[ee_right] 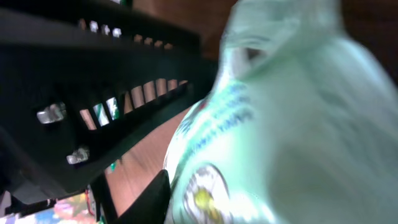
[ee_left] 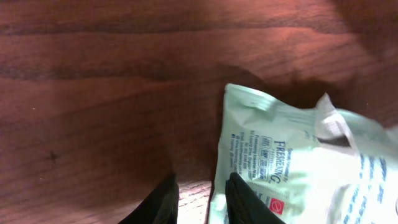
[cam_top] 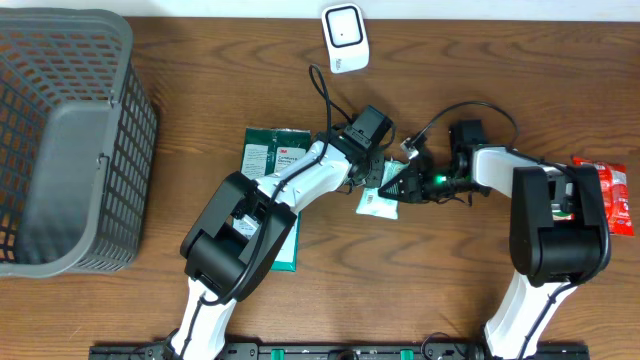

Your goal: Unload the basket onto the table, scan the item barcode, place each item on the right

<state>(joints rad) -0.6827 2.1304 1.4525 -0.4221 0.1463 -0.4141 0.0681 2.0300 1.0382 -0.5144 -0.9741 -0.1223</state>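
We log the pale green pouch [cam_top: 377,204] lying on the tabletop [cam_top: 440,300] near its centre, at 6 o'clock from the white scanner [cam_top: 345,38]. The left jaws stand slightly parted at the pouch's 9 o'clock edge. One finger [ee_left: 245,200] overlaps that edge, and bare wood shows in the gap. The right jaws meet the pouch from 3 o'clock, but their view is blurred and filled by it, so we cannot tell whether they grip. A grey basket [cam_top: 60,140] sits at 9 o'clock.
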